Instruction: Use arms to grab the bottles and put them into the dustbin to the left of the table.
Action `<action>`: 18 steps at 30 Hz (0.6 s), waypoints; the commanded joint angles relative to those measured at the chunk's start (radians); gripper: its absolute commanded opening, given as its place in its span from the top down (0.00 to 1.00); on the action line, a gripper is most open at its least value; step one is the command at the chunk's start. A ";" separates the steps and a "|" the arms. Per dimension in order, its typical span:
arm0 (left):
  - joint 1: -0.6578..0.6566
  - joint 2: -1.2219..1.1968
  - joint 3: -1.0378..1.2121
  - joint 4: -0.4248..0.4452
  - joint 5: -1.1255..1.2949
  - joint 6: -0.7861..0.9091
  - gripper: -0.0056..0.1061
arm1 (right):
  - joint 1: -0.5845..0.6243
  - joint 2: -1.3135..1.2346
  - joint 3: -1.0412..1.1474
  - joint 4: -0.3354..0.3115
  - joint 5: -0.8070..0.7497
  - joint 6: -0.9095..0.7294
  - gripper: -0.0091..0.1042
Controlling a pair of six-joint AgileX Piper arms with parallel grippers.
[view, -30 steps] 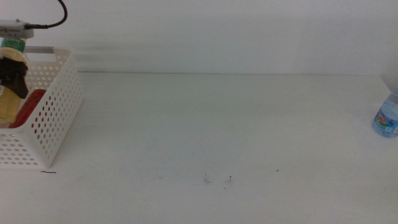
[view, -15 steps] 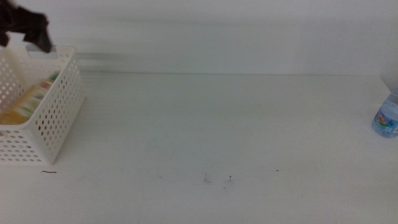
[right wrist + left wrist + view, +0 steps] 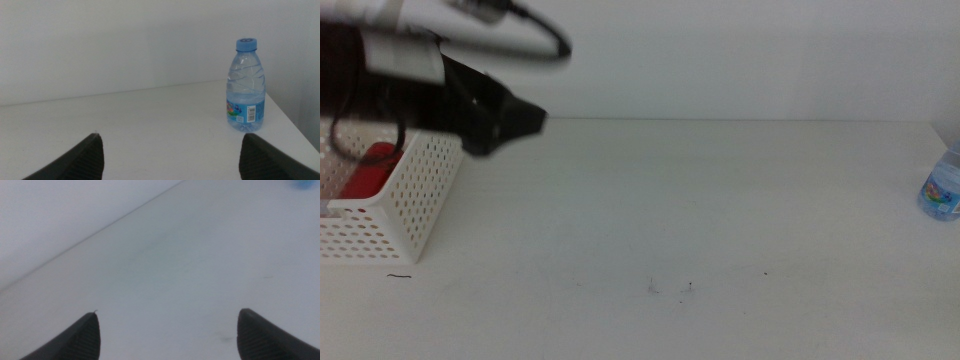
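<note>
The white perforated dustbin (image 3: 415, 200) stands at the table's left edge with the red soda can (image 3: 368, 172) inside. The yellow tea bottle is hidden behind my left arm. My left gripper (image 3: 523, 124) is open and empty, just right of the dustbin's far corner and above the table; its wrist view (image 3: 170, 311) shows only bare tabletop between the jaws. The clear water bottle with blue cap (image 3: 942, 190) stands upright at the table's far right edge. My right gripper (image 3: 171, 135) is open and empty, short of the water bottle (image 3: 245, 90), and is out of the middle view.
The white table (image 3: 700, 210) stretches between dustbin and water bottle, with a few dark specks (image 3: 670, 288) near the front. A white wall runs behind the table's back edge. The left arm's black cable (image 3: 535, 22) loops above the dustbin.
My left gripper let go of the yellow tea bottle in the dustbin, rose, and swung right out over the table. The water bottle has not moved.
</note>
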 commanded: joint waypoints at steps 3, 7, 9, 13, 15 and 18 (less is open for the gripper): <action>-0.007 -0.109 0.150 -0.351 -0.012 0.384 0.11 | -0.008 -0.005 0.004 -0.009 -0.009 -0.002 0.17; -0.007 -0.167 0.220 -0.451 0.028 0.500 0.11 | -0.008 -0.005 0.004 -0.009 -0.009 -0.002 0.17; -0.007 -0.183 0.223 -0.461 0.035 0.498 0.11 | -0.008 -0.005 0.004 -0.009 -0.009 -0.002 0.17; -0.007 -0.211 0.224 -0.491 0.011 0.495 0.11 | -0.008 -0.005 0.004 -0.009 -0.009 -0.002 0.17; -0.007 -0.216 0.224 -0.513 -0.016 0.488 0.11 | -0.008 -0.005 0.004 -0.009 -0.009 -0.002 0.17; -0.007 -0.217 0.215 -0.518 -0.027 0.442 0.11 | -0.008 -0.005 0.004 -0.009 -0.009 -0.002 0.17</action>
